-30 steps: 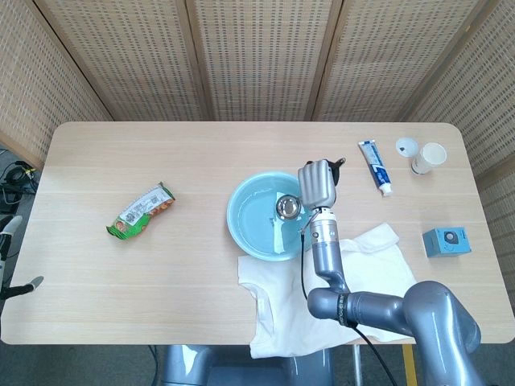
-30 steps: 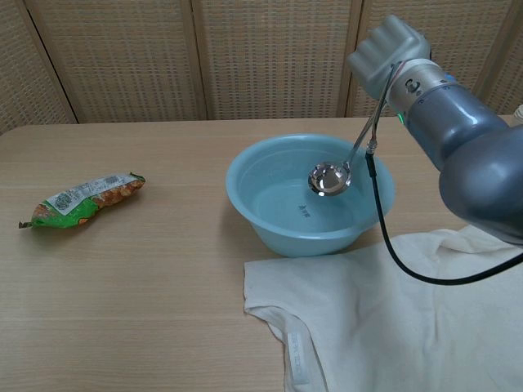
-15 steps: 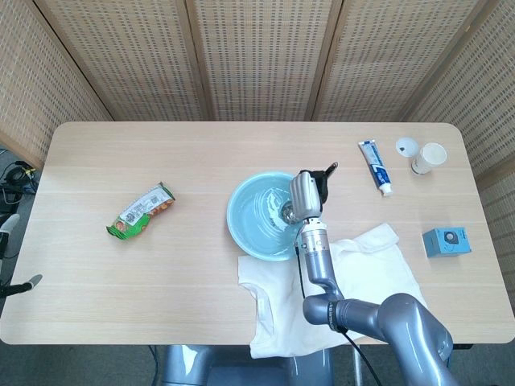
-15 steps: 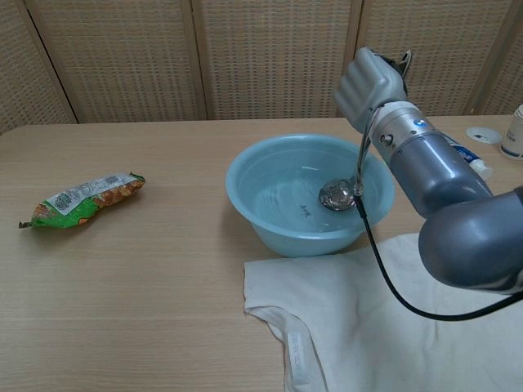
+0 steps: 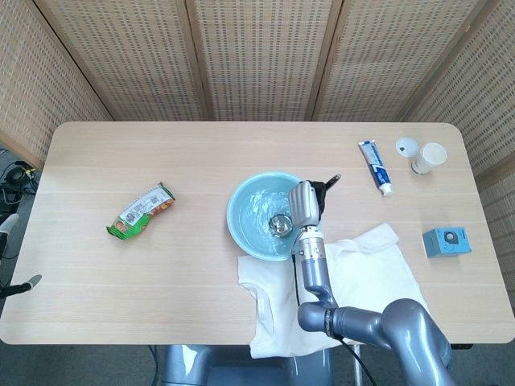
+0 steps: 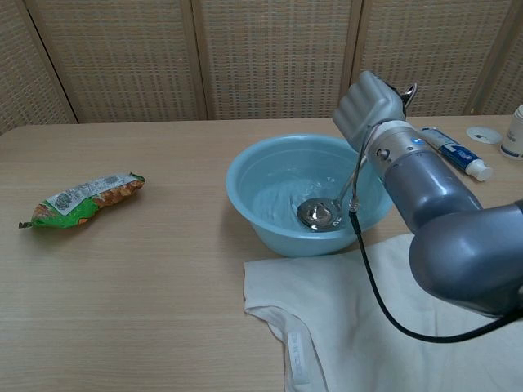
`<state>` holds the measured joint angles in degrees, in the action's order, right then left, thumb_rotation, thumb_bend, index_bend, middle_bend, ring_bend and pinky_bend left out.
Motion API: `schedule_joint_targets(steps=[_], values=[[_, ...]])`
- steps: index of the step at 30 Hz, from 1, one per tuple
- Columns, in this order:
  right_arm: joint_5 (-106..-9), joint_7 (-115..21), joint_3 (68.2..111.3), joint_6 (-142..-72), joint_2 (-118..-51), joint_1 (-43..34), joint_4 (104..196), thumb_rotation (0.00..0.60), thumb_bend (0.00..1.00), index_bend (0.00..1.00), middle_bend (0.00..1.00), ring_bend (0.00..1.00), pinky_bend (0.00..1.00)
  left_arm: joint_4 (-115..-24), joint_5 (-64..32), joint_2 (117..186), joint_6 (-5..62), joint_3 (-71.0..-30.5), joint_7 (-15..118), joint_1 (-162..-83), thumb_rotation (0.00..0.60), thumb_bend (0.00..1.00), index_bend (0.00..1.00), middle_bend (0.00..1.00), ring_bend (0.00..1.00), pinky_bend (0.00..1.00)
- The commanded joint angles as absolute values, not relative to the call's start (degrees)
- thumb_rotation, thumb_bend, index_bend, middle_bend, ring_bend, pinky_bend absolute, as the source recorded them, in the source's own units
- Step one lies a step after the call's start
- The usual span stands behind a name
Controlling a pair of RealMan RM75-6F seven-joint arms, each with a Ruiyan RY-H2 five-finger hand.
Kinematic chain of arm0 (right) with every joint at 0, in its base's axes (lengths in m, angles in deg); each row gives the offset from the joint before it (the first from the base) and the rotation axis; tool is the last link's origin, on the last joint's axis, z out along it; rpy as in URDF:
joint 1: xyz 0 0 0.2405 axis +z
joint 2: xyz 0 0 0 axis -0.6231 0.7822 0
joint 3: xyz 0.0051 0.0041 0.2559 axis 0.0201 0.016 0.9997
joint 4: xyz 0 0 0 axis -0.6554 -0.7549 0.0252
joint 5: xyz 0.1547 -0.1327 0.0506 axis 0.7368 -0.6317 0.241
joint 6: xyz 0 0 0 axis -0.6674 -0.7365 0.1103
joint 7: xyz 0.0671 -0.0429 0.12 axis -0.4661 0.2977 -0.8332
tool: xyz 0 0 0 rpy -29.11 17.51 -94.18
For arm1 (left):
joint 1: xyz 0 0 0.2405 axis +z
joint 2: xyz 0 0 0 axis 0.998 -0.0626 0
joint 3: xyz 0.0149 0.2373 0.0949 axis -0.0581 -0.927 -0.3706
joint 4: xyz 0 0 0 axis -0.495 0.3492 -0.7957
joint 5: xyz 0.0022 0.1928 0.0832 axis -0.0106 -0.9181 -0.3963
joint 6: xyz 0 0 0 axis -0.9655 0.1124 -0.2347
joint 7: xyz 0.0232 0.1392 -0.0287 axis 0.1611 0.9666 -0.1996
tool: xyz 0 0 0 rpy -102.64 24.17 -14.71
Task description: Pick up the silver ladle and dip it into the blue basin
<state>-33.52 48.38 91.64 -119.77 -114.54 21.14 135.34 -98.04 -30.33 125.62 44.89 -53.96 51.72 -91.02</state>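
A: Head view first. Right robot hand (image 5: pixel 304 202) sits over the right rim of the blue basin (image 5: pixel 245 229), fingers curled tight round the handle of the silver ladle (image 5: pixel 279 222). Ladle bowl is down inside the basin, near its middle, in water that looks rippled. Left robot hand open and empty at the far left edge of the table.

B: Rest of the tabletop (image 5: pixel 161 265)?

A: Green snack packet (image 5: pixel 141 211) well off to the left. White T-shirt (image 5: pixel 362 265) lies just in front of the basin, its edge touching or nearly touching the basin wall, partly under the arm. Toothpaste tube (image 5: pixel 375 166), a paper cup (image 5: pixel 428 158) with its lid (image 5: pixel 406 146) beside it, and a small blue box (image 5: pixel 447 242) out to the right.

B: Chest view?

A: Same right robot hand (image 6: pixel 369 104), closed fist on the handle, handle end poking out above it. Ladle (image 6: pixel 319 212) slopes down over the rim, bowl resting low on the basin (image 6: pixel 270 167) floor, at least partly under water. Dip looks done or close to it. Left robot hand not seen here.

B: Risks?

A: My judgement: the handle leans toward the right rim, so pushing further down could lever the basin and tip or slide it, slopping water onto the T-shirt (image 6: pixel 392 327). A fast lift could fling water the same way. The dangling black cable (image 6: pixel 384 269) hangs close to the rim and could snag it.
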Motion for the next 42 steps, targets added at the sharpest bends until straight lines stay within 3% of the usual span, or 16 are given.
schedule_joint_targets(steps=[1, 6, 14, 42], values=[[-29.74, 45.44, 96.75, -118.9, -112.75, 19.95, 140.63, 0.6, 0.78, 0.74, 1.0, 1.0, 1.0, -98.05, -30.37, 125.58, 44.92, -53.98, 51.56, -91.0, 0.6, 0.0, 0.0, 0.0, 0.0, 0.0], [-22.72, 43.01, 103.46, -118.88, -108.23, 18.26, 151.16, 0.6, 0.78, 0.74, 1.0, 1.0, 1.0, -98.21, -30.74, 125.45, 45.03, -54.08, 51.32, -90.98, 0.6, 0.0, 0.0, 0.0, 0.0, 0.0], [-18.41, 40.25, 106.67, -120.61, -100.76, 16.69, 162.46, 0.6, 0.78, 0.74, 1.0, 1.0, 1.0, -98.8, -31.94, 125.3, 45.7, -54.5, 51.31, -90.74, 0.6, 0.0, 0.0, 0.0, 0.0, 0.0], [-9.56, 37.94, 108.58, -127.23, -88.97, 20.92, 174.07, 0.6, 0.78, 0.74, 1.0, 1.0, 1.0, -99.14, -32.46, 125.34, 45.75, -54.73, 51.58, -90.91, 0.6, 0.0, 0.0, 0.0, 0.0, 0.0]])
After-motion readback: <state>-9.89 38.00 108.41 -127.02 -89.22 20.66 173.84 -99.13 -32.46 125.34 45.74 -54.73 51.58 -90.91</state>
